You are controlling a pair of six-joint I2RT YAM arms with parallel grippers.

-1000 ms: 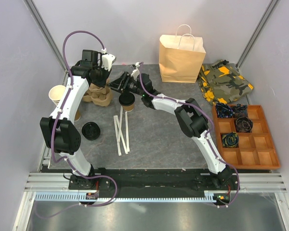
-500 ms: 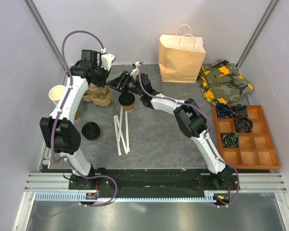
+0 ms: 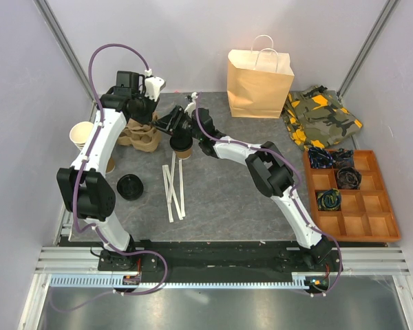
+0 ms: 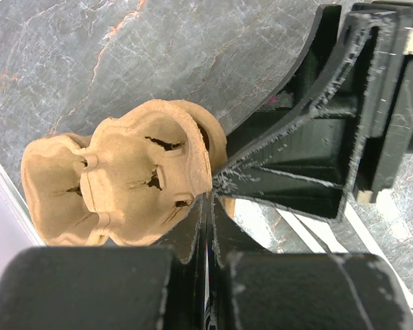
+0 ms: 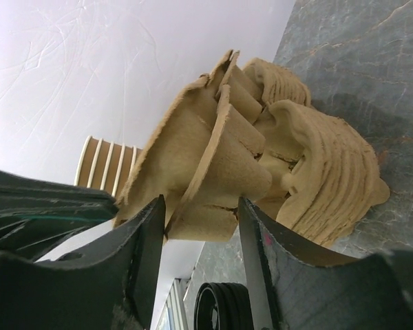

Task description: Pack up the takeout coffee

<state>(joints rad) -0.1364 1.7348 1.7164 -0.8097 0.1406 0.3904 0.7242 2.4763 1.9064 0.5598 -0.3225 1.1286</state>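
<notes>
The takeout coffee [image 3: 181,143], a small brown cup with a black lid, stands on the table just right of a stack of pulp cup carriers [image 3: 142,134]. My right gripper [image 3: 162,124] reaches left past the cup. In the right wrist view its jaws [image 5: 201,206] touch both sides of one cone of the top carrier [image 5: 217,161], which tilts up off the stack. My left gripper [image 3: 139,113] hangs over the stack, shut, its tips [image 4: 210,196] against the carrier [image 4: 134,182]. The paper bag [image 3: 259,84] stands upright at the back.
A loose black lid [image 3: 130,186] and white sticks [image 3: 173,185] lie in front of the carriers. A stack of brown cups [image 3: 82,137] stands at the left edge. At the right are a camouflage cloth [image 3: 321,117] and a wooden compartment tray [image 3: 382,206].
My right gripper has sunk slightly at the carrier stack, and its jaws have narrowed around a carrier cone. The left arm has stayed in place.
</notes>
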